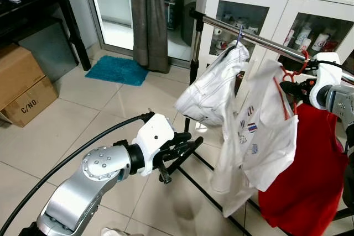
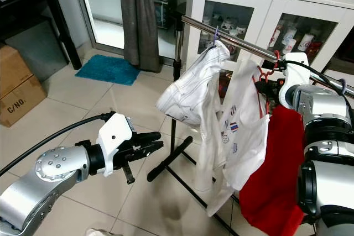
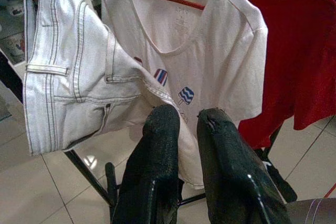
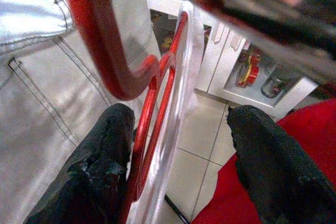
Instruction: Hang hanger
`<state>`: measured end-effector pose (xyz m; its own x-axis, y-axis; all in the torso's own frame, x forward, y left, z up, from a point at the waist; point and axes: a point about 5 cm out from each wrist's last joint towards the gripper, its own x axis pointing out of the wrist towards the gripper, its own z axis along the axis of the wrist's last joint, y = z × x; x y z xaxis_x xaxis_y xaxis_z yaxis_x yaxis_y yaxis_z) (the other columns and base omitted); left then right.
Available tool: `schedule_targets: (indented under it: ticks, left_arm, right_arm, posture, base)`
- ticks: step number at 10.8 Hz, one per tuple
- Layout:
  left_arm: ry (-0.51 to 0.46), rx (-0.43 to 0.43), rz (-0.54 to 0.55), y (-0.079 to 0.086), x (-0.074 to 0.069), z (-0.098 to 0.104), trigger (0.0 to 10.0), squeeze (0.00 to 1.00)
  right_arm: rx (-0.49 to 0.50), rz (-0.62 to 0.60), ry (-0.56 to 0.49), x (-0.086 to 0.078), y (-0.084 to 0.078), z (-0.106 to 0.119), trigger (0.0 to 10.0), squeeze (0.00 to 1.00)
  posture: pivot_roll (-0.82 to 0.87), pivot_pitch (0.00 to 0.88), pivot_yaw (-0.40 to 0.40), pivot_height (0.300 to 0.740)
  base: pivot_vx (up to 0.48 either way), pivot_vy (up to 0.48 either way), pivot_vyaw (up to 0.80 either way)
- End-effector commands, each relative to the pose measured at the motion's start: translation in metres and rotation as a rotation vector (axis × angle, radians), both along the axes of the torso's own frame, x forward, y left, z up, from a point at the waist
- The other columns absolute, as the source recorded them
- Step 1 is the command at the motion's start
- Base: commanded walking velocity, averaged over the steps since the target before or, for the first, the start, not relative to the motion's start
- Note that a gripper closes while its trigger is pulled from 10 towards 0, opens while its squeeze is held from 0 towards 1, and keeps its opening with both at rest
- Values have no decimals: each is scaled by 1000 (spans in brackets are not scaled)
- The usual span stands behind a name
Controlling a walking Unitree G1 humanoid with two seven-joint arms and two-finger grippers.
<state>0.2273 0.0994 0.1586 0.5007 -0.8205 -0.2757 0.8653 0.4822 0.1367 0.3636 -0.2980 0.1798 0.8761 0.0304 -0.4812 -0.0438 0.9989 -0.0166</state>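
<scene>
Risk here: if we pull back crookedly, the red hanger (image 4: pixel 152 77) may slip off the rail (image 1: pixel 260 40). Its hook sits on the rail at right, between the wide-open jaws of our right gripper (image 4: pixel 181 145). Left gripper (image 3: pixel 184 145), jaws nearly closed, holds nothing.

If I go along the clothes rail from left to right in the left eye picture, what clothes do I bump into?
White jeans → white T-shirt → red shirt, with the right gripper up at the red hanger by the metal rail.
</scene>
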Motion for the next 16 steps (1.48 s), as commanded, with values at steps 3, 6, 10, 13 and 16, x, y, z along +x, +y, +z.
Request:
schedule_targets:
  ticks: [3,6,10,13,16]
  left_arm:
    - [-12,6,-10,-3,-1,2,10000,0]
    - [-14,10,-8,-3,-2,1,10000,0]
    - [-11,8,0,-3,-4,0,10000,0]
    - [-9,6,-15,-5,-2,0,10000,0]
    - [-12,0,-28,-8,0,0,10000,0]
  right_arm:
    - [18,-24,46,-2,4,-11,0,0]
    - [-106,61,-6,3,10,-1,10000,0]
    - [-114,109,-154,-10,5,25,10000,1000]
    - [-118,81,-84,-29,-6,16,10000,1000]
    - [-13,44,-69,-17,14,1,10000,0]
  posture:
    - [90,18,-22,740]
    - [92,20,-28,740]
    - [84,23,-33,740]
    - [64,20,-15,740]
    - [57,22,-7,740]
  base:
    - [0,0,0]
    - [0,0,0]
    - [0,0,0]
    - [0,0,0]
    - [0,0,0]
